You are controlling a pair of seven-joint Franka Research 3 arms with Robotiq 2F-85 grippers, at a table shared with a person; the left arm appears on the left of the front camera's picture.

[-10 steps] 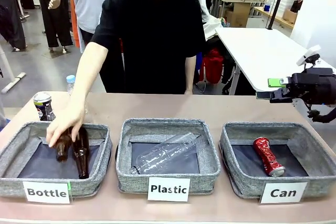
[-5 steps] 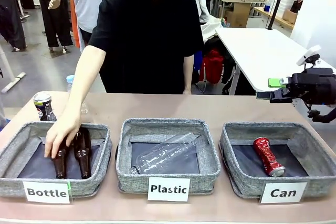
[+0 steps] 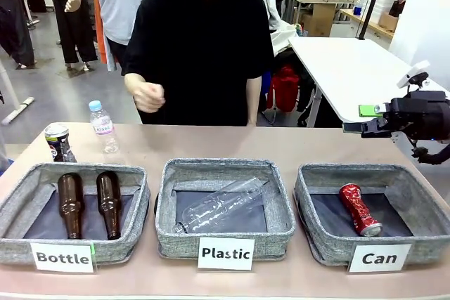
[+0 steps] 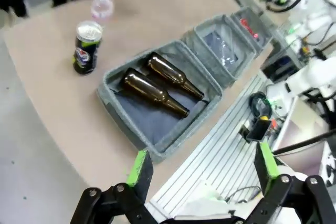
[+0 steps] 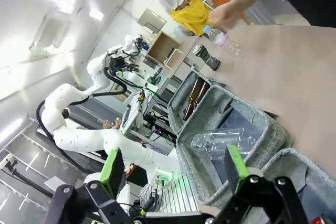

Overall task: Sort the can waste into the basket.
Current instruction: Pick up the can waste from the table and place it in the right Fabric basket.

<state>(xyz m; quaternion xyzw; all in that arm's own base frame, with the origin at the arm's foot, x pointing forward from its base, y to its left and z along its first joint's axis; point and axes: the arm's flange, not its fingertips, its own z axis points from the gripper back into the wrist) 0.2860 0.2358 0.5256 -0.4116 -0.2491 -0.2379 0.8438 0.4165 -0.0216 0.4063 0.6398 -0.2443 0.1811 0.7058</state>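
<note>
Person's hand has pulled out of the Bottle basket and is now up at the chest; the two brown bottles it was on lie side by side inside. Right gripper hasn't shifted; left has, slightly.

Red can already lies in the Can basket. Dark can is left: upright, long axis vertical, on the table at its far left, just behind the Bottle basket's back corner, water bottle near it. It is well apart from the Can basket, at the opposite end.

Left gripper has fingers apart and empty, off the table's near edge; the dark can sits ahead, up and left of the fingers, past the Bottle basket. Right gripper also has fingers apart and empty, hovering behind the Can basket.

Judgement: left arm is clearly nearer and should take the pick.
</note>
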